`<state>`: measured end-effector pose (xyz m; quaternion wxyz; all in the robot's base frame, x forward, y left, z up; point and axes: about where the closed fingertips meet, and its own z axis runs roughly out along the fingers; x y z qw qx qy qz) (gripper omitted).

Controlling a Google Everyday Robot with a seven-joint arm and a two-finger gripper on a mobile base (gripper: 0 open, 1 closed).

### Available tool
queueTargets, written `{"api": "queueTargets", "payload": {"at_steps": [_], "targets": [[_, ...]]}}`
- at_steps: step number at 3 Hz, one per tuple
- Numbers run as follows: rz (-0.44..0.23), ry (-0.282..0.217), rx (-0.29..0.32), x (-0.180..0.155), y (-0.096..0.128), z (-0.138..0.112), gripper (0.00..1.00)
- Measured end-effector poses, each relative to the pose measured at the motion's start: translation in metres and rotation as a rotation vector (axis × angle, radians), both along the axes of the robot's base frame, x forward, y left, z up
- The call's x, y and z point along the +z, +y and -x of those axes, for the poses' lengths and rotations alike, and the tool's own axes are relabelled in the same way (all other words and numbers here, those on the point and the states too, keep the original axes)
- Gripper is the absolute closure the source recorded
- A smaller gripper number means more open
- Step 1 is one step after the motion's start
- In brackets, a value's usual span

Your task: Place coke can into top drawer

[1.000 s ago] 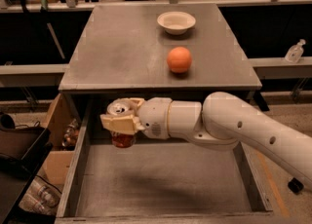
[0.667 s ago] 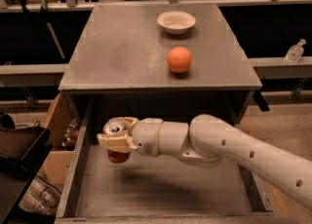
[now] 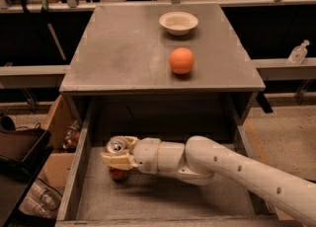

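Observation:
The top drawer (image 3: 237,196) is pulled open below the grey cabinet top and shows its flat grey bottom. My white arm reaches in from the right. My gripper (image 3: 118,156) is inside the drawer near its left side, shut on the coke can (image 3: 117,147). The can stands upright with its silver top showing. Its red base (image 3: 118,174) is at or just above the drawer bottom; I cannot tell whether it touches.
An orange ball (image 3: 181,60) and a white bowl (image 3: 178,22) sit on the cabinet top (image 3: 123,48). The drawer's left wall (image 3: 74,176) is close to the can. Boxes and clutter lie on the floor at left (image 3: 29,162). A clear bottle (image 3: 298,53) stands at right.
My gripper has moved down and a little toward the front, carrying the coke can lower into the drawer near its left side.

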<state>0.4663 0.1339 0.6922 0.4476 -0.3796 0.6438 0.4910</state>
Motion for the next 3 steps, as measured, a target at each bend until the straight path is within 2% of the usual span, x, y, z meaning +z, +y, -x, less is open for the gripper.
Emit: {"api": "queueTargets", "payload": {"at_steps": [1, 3], "targets": [[0.0, 0.0, 0.003, 0.0004, 0.0015, 0.0008, 0.82], [-0.001, -0.001, 0.01, 0.0012, 0.0043, 0.0024, 0.35]]}}
